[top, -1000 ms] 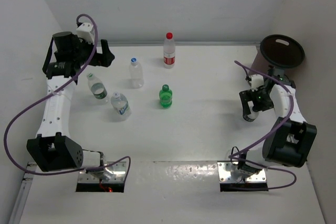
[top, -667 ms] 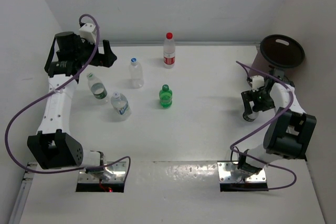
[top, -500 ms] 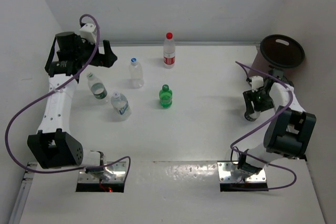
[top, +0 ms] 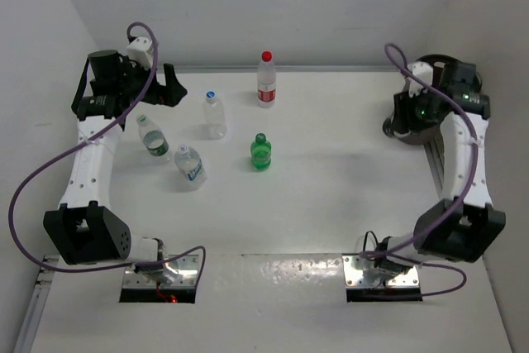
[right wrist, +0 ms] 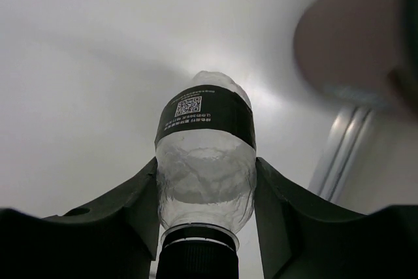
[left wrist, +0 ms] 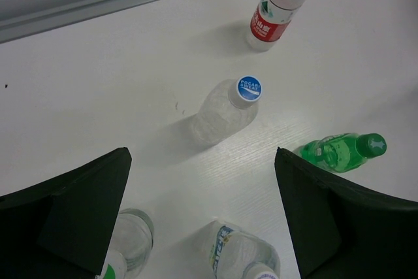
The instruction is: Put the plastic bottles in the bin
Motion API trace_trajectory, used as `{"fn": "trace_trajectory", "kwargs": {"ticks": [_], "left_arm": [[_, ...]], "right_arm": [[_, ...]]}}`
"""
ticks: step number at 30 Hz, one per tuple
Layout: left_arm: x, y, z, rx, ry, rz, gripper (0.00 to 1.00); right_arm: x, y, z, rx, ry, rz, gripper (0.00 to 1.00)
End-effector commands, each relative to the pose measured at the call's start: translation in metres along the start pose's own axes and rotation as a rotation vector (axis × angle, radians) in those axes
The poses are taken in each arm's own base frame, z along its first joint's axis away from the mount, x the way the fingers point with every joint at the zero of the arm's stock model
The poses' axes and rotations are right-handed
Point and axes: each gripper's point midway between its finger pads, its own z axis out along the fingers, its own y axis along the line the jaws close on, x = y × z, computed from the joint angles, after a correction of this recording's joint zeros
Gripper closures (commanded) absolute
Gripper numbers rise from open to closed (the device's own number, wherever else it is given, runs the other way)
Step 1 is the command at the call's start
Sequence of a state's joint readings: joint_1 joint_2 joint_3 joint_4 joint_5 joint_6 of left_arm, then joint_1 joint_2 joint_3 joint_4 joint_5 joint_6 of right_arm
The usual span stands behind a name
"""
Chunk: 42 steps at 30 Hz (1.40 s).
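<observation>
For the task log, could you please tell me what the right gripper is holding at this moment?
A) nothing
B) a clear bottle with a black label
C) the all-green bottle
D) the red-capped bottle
B: in the right wrist view the right gripper is shut on a clear bottle with a black label, clamped on both sides.

The left arm (top: pixel 85 167) reaches forward along its own side, wrist bent inward at the far end; the left gripper (top: pixel 169 91) points rightward, jaws spread wide, its dark fingers (left wrist: pixel 85 207) well apart; the right arm (top: pixel 464 155) stretches far forward, bent outward at the elbow; the right gripper (top: pixel 402 120) is clamped on a black-labelled bottle (right wrist: pixel 206 161), pads (right wrist: pixel 287 213) pressing its sides near the neck.
</observation>
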State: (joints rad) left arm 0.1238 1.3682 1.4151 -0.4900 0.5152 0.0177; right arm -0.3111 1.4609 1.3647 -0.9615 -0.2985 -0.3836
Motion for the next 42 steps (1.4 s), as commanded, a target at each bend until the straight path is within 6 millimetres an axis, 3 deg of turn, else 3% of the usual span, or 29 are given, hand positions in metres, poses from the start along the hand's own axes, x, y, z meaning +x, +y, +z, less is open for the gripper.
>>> {"fn": "trace_trajectory", "kwargs": {"ticks": [1, 3, 4, 6, 7, 8, 9, 13, 14, 15, 17, 18, 22, 24, 25, 27, 31, 35, 36, 38, 41, 42], "left_arm": [[-0.009, -0.01, 0.002, 0.052, -0.035, 0.021, 0.01], [-0.013, -0.012, 0.001, 0.061, -0.044, 0.026, 0.01], [-0.013, -0.012, 0.001, 0.061, -0.044, 0.026, 0.01], [-0.016, -0.014, -0.002, 0.06, -0.051, 0.031, 0.01], [-0.016, -0.014, -0.002, 0.06, -0.051, 0.031, 0.01], [-0.016, -0.014, -0.002, 0.06, -0.051, 0.031, 0.01], [-0.016, -0.014, -0.002, 0.06, -0.051, 0.031, 0.01], [-0.016, -0.014, -0.002, 0.06, -0.051, 0.021, 0.01], [-0.016, -0.014, -0.002, 0.061, -0.051, 0.012, 0.01], [-0.016, -0.014, -0.002, 0.061, -0.051, 0.012, 0.01], [-0.022, -0.014, -0.003, 0.059, -0.067, 0.022, 0.01], [-0.022, -0.014, -0.003, 0.059, -0.067, 0.022, 0.01], [-0.02, -0.017, -0.005, 0.068, -0.067, 0.022, 0.01], [-0.023, -0.02, -0.011, 0.067, -0.081, 0.04, 0.01], [-0.018, -0.019, -0.01, 0.067, -0.071, 0.05, 0.01], [-0.02, -0.024, -0.015, 0.073, -0.083, 0.092, 0.01], [-0.03, -0.058, -0.03, 0.245, -0.144, 0.229, 0.01], [-0.028, -0.1, -0.032, 0.43, -0.162, 0.303, 0.01], [-0.025, -0.122, -0.026, 0.494, -0.151, 0.331, 0.01], [-0.012, -0.136, -0.016, 0.5, -0.095, 0.35, 0.01], [0.018, -0.168, 0.005, 0.528, -0.008, 0.425, 0.1], [0.032, -0.174, 0.01, 0.524, 0.026, 0.43, 0.19]], "right_arm": [[-0.085, 0.031, -0.084, -0.007, -0.332, -0.044, 0.71], [-0.113, 0.013, -0.104, 0.114, -0.423, -0.056, 0.71], [-0.139, 0.005, -0.132, 0.184, -0.515, -0.045, 0.71], [-0.149, -0.031, -0.148, 0.333, -0.544, 0.013, 0.72], [-0.163, -0.038, -0.166, 0.369, -0.591, 0.015, 0.72], [-0.165, -0.052, -0.161, 0.402, -0.573, 0.032, 0.72], [-0.168, -0.062, -0.173, 0.442, -0.592, 0.033, 0.72], [-0.164, -0.109, -0.149, 0.518, -0.485, 0.077, 0.71], [-0.169, -0.114, -0.159, 0.54, -0.495, 0.083, 0.71], [-0.163, -0.128, -0.134, 0.526, -0.43, 0.113, 0.71], [-0.166, -0.135, -0.136, 0.538, -0.422, 0.134, 0.71], [-0.163, -0.145, -0.121, 0.544, -0.385, 0.15, 0.71], [-0.162, -0.16, -0.099, 0.561, -0.337, 0.166, 0.71], [-0.164, -0.164, -0.093, 0.566, -0.324, 0.165, 0.64], [-0.156, -0.165, -0.079, 0.553, -0.272, 0.175, 0.59], [-0.149, -0.169, -0.067, 0.551, -0.227, 0.188, 0.42], [-0.145, -0.16, -0.063, 0.511, -0.218, 0.214, 0.18], [-0.16, -0.134, -0.073, 0.464, -0.281, 0.18, 0.13], [-0.161, -0.131, -0.075, 0.462, -0.284, 0.175, 0.13], [-0.166, -0.12, -0.086, 0.459, -0.306, 0.159, 0.13], [-0.171, -0.096, -0.095, 0.382, -0.347, 0.157, 0.12], [-0.168, -0.091, -0.091, 0.361, -0.346, 0.18, 0.12]]}}
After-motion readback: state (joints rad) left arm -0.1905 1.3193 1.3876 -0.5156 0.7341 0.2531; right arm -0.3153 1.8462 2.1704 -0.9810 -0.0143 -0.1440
